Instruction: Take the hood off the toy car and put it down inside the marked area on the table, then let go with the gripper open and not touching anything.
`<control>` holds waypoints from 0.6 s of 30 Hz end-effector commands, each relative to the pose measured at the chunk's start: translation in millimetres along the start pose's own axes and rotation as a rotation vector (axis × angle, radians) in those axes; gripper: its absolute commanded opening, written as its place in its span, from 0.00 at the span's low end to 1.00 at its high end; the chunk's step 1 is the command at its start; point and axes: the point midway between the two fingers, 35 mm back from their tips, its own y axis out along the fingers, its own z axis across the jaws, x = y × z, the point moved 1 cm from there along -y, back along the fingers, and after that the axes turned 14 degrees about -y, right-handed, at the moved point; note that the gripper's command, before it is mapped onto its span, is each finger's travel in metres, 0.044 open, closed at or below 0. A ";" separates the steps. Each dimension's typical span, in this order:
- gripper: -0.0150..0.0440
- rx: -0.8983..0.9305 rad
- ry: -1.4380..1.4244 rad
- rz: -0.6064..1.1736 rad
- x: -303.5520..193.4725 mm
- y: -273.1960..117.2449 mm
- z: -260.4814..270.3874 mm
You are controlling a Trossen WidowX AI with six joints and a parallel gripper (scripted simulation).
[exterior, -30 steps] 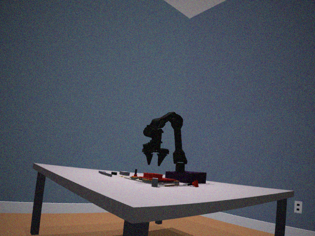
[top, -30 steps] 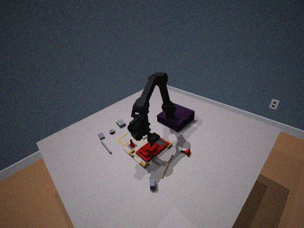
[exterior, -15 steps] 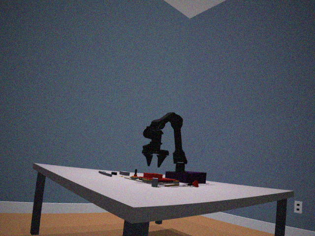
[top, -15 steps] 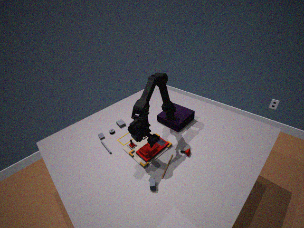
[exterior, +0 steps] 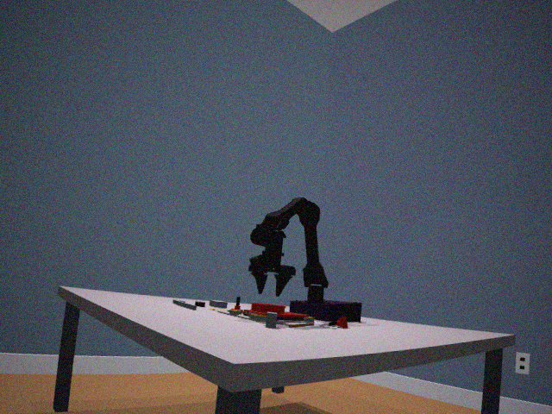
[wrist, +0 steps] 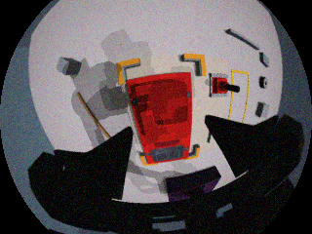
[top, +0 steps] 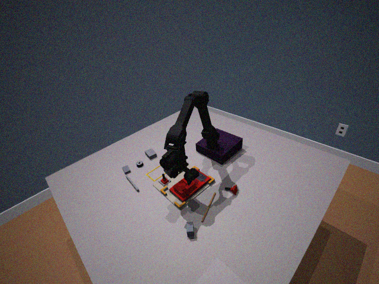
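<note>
The red toy car (top: 202, 183) (exterior: 296, 315) (wrist: 168, 134) lies between orange corner brackets on a pale board. A raised red block (top: 185, 190) (exterior: 267, 307) (wrist: 161, 97) on its end away from the arm's base may be the hood; the views are too dark to be sure. A dark grey panel is at the other end. My gripper (exterior: 269, 294) (wrist: 170, 124) is open and empty, pointing down above the car without touching it. The marked area is a yellow outline (top: 153, 170) (wrist: 240, 71) beside the board, partly hidden by the arm in the top view.
A small red piece with an upright black peg (top: 164, 180) (exterior: 237, 306) (wrist: 219, 85) stands between car and outline. Another red piece (top: 234, 189) (exterior: 342, 322) lies on the other side, near a brown stick (top: 208, 207). A grey block (top: 190, 231) (exterior: 271, 319) (wrist: 68, 65) stands beyond the car.
</note>
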 end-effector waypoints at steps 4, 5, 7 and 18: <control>1.00 0.003 0.003 0.002 -0.6 4.6 0.6; 1.00 0.003 0.003 0.002 -0.6 5.2 0.6; 1.00 0.003 0.003 0.002 -0.6 6.3 0.7; 1.00 0.003 0.003 0.003 -0.8 12.4 1.1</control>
